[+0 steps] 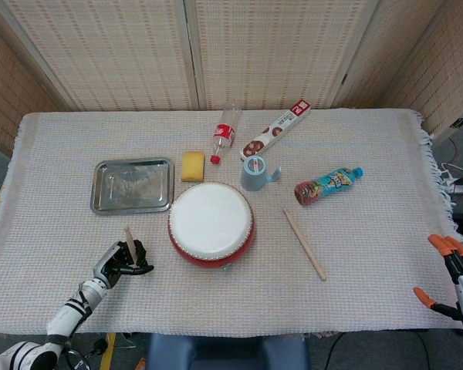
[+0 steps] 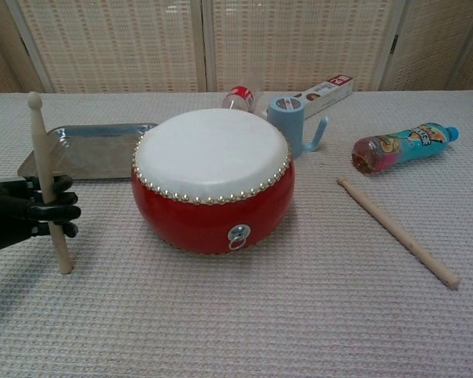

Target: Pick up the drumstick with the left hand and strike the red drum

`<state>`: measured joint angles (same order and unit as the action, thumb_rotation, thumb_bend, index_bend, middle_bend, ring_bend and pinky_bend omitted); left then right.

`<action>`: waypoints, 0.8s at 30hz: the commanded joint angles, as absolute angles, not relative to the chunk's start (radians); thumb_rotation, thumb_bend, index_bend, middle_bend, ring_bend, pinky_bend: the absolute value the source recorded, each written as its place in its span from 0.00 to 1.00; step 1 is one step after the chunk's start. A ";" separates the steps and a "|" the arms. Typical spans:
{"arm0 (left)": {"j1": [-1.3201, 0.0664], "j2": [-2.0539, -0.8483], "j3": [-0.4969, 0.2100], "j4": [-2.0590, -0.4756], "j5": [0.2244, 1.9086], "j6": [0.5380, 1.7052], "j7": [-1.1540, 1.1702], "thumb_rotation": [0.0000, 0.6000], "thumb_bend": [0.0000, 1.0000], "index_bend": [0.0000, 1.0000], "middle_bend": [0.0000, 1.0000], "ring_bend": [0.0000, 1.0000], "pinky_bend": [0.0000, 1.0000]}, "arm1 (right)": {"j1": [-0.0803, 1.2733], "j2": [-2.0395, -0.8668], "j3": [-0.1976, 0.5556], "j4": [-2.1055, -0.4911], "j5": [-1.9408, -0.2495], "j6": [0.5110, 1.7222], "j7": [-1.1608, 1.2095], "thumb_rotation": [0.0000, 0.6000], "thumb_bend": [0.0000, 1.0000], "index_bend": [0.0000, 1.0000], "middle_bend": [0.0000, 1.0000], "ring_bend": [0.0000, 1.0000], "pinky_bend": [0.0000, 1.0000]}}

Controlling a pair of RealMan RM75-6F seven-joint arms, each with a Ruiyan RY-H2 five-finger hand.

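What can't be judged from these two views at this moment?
- Whether the lower tip of the held drumstick touches the cloth: chest view is ambiguous, head view too small.
- Left hand: its wrist and arm are cut off by the chest view's left edge.
- Right hand: absent from the chest view, partly cropped at the head view's right edge.
- Far side of the red drum: the drum's own body hides it.

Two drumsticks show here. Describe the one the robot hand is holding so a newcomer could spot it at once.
Start at the red drum in the middle of the table. To its left, the black left robot hand holds a pale wooden drumstick nearly upright, round tip up, in front of the metal tray. The other drumstick lies flat on the cloth, right of the drum, untouched.
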<state>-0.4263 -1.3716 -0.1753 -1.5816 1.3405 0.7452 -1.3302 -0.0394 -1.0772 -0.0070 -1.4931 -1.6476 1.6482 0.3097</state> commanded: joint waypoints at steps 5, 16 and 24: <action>-0.425 -1.378 -0.164 -1.578 1.368 0.760 -1.360 1.00 0.07 0.76 0.88 0.78 0.71 | -0.042 -1.075 -0.007 -1.494 -1.648 1.653 0.311 1.00 0.18 0.12 0.11 0.04 0.19; -0.408 -1.373 -0.133 -1.582 1.425 0.858 -1.305 1.00 0.00 0.80 0.93 0.83 0.74 | -0.039 -1.077 -0.006 -1.492 -1.652 1.652 0.312 1.00 0.18 0.12 0.11 0.04 0.19; -0.400 -1.395 -0.107 -1.587 1.424 0.895 -1.239 1.00 0.00 0.79 0.91 0.81 0.72 | -0.039 -1.078 -0.006 -1.490 -1.650 1.652 0.312 1.00 0.18 0.12 0.11 0.04 0.19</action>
